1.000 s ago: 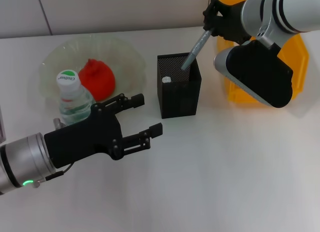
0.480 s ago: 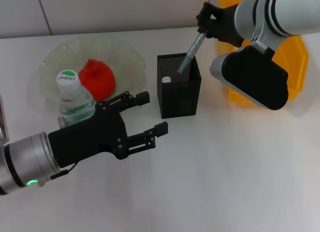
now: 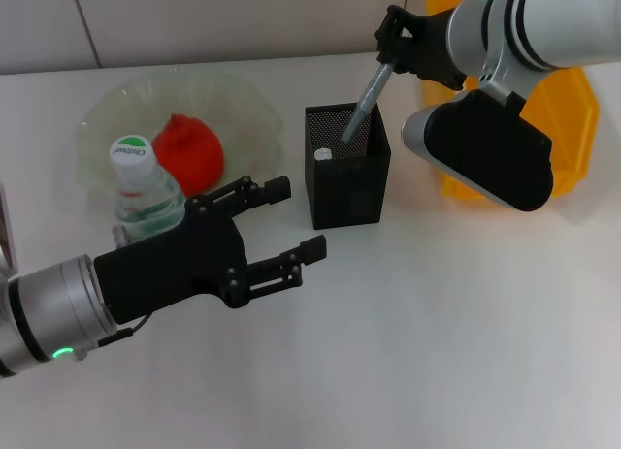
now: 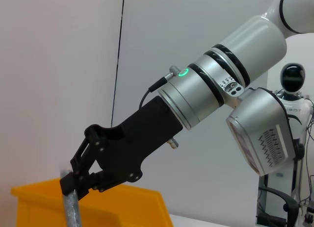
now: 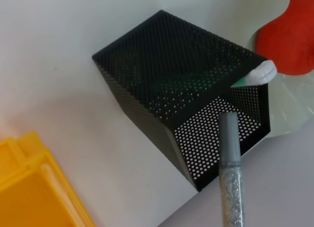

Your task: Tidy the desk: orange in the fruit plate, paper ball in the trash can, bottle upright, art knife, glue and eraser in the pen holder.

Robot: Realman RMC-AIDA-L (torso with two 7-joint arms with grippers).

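the main risk sits at the mouth of the black square metal-mesh pen holder (image 3: 347, 165). the thin grey pen-like glue tube (image 3: 362, 104) is tilted, its lower end just inside the opening near the far wall, its upper end leaning out toward the right arm. if it is let go while this slanted, i judge it could catch on the rim and tip out onto the white bench (image 3: 437, 323), or knock against the mesh and nudge the light cup. the white end of the mint-green art knife (image 5: 262, 72) already pokes up at one corner inside, so the tube might also jam against it rather than slide down.

the right gripper (image 3: 400, 37) is closed narrowly on the top of the glue tube, above and behind the holder — in the left wrist view the fingers (image 4: 73, 180) clamp the grey shaft in front of the bright yellow rectangular trash can (image 4: 122, 210).

the left gripper (image 3: 286, 226) hovers over the bench in front of the holder, fingers spread wide, holding nothing and touching nothing.

behind it the small clear water bottle with green label (image 3: 141, 192) stands upright, just beside the red-orange round orange (image 3: 189, 153), which lies in the wide translucent pale-green fruit plate (image 3: 243, 105). the eraser and paper ball are not visible.
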